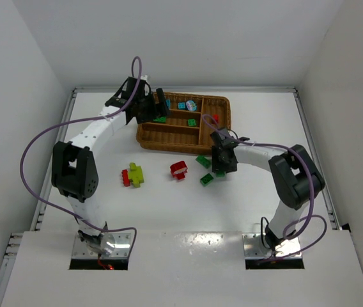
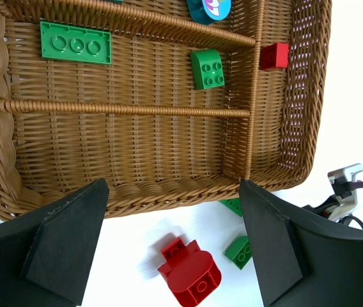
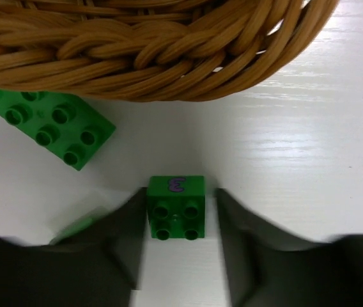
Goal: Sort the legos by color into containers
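Observation:
The brown wicker tray [image 1: 169, 146] holds green bricks [image 2: 208, 68], a red brick [image 2: 275, 55] in the crosswise slot and a blue piece with a printed face [image 2: 208, 7]. My left gripper [image 1: 146, 107] hovers open and empty over the tray's left end. My right gripper [image 1: 220, 165] is low on the table in front of the tray. Its jaws stand open around a green square brick [image 3: 176, 208]. The left finger [image 3: 127, 224] touches the brick, and a gap shows on the right. A large red brick [image 1: 179, 170] and a lime-yellow brick [image 1: 135, 174] lie on the table.
A green plate brick [image 3: 50, 121] lies just left of my right gripper, by the tray rim [image 3: 156, 57]. Another green brick [image 1: 206, 179] and a small red brick [image 1: 125, 178] lie on the table. White walls enclose the table on three sides.

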